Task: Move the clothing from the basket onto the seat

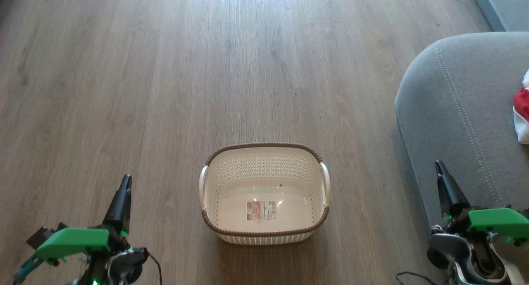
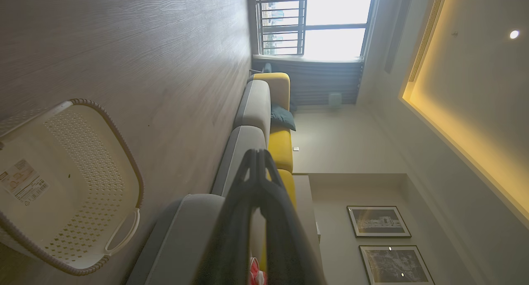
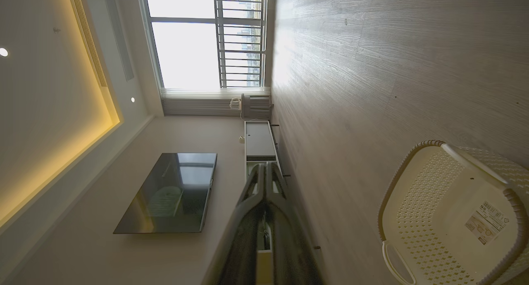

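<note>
Wood-plank floor (image 1: pixel 124 70), bright window (image 2: pixel 330 20) on far wall; basket (image 1: pixel 264 150) upright on floor, label sticker (image 1: pixel 261 210) on its bare bottom; seat (image 1: pixel 446 103) right of basket, red-white clothing (image 1: pixel 521 105) lying on it, well apart from basket; left gripper (image 1: pixel 127 178) left of basket, right gripper (image 1: pixel 438 164) right of it; both pinched closed, holding nothing.

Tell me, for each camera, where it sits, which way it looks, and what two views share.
Head view: on the head, looking down at the floor, the basket and the seat carrying the clothing; left claw and right claw show, shut.
Left wrist view: on the left wrist, rolled sideways, looking along its claw past the seat to a window.
Right wrist view: on the right wrist, sideways, looking along its claw toward a television.
Shared: all show the basket.
</note>
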